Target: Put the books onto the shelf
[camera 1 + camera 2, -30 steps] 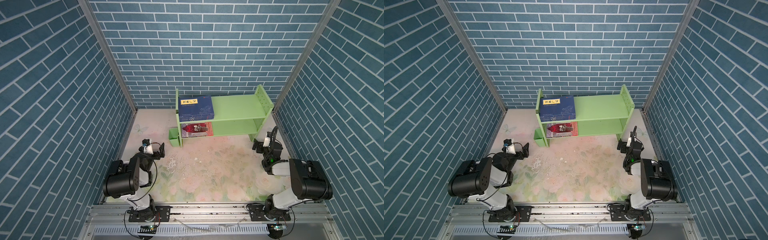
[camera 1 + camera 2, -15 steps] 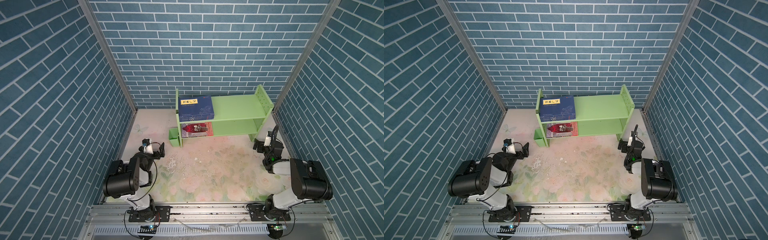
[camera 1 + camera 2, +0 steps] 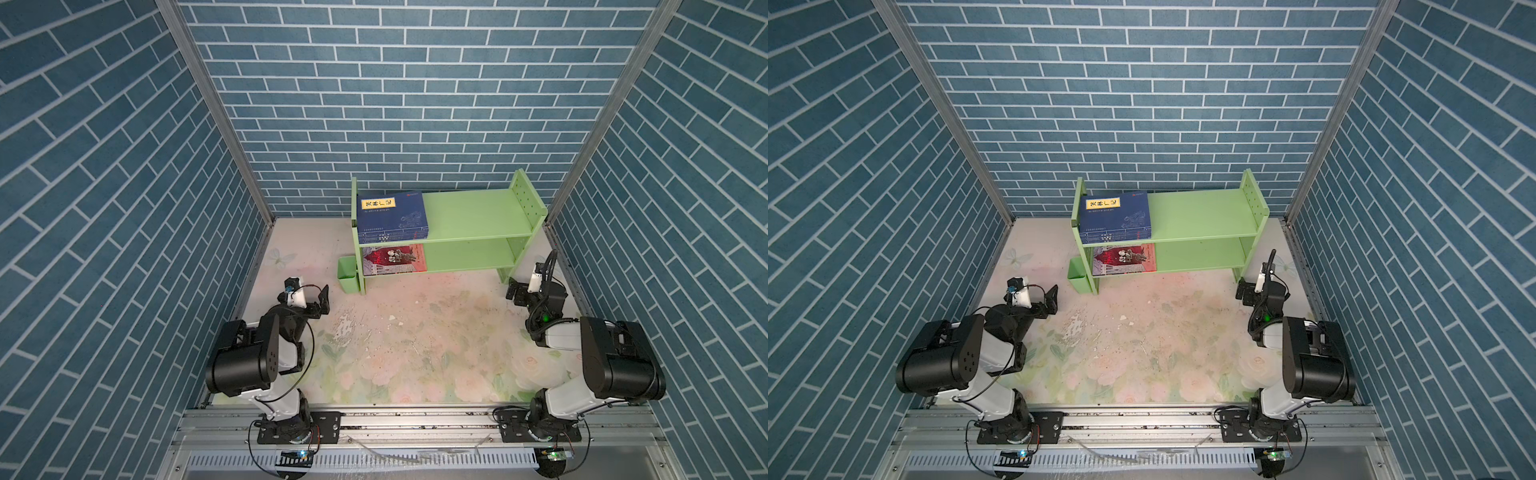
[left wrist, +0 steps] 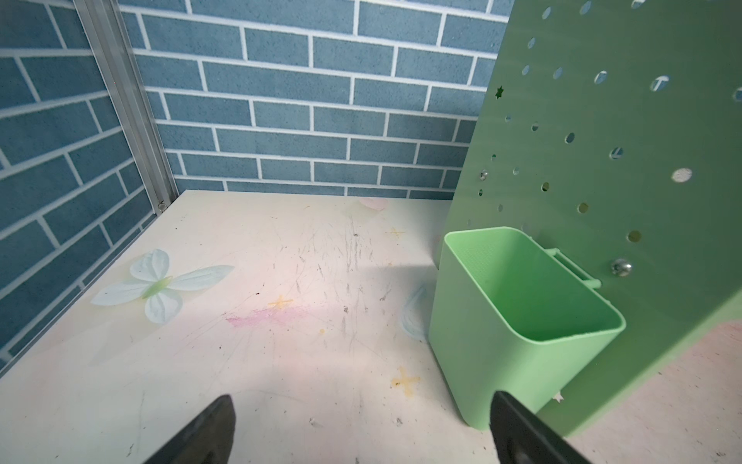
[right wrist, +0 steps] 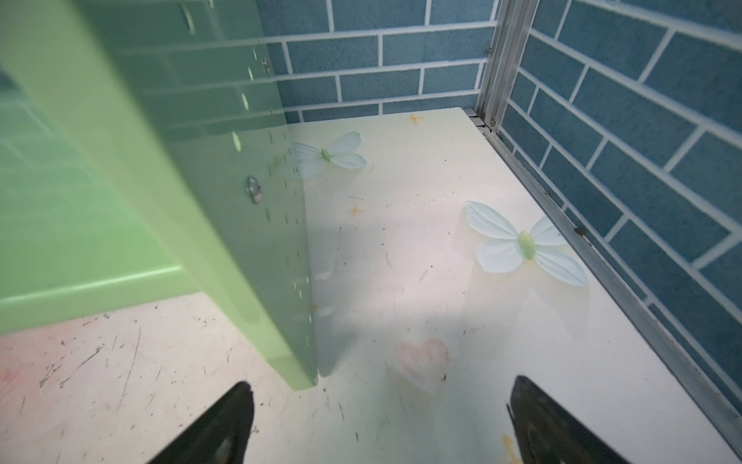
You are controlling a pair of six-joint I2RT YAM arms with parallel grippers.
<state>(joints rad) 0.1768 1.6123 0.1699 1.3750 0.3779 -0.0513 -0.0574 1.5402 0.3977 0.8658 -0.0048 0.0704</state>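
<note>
Books (image 3: 392,216) flat on shelf (image 3: 469,216), upper centre of frame; no change; left gripper (image 4: 363,399), right gripper (image 5: 383,385) idle, jaws wide, empty; looks finished.

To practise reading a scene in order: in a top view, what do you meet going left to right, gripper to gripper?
In a top view: left gripper → small green cup → dark blue books → right gripper.

Bright, even light; soft shadows; wrist views blurred up close.

Blue books (image 3: 392,216) lie flat in a pile, top left on the green shelf (image 3: 473,214). The red book (image 3: 394,258) lies flat below them.
</note>
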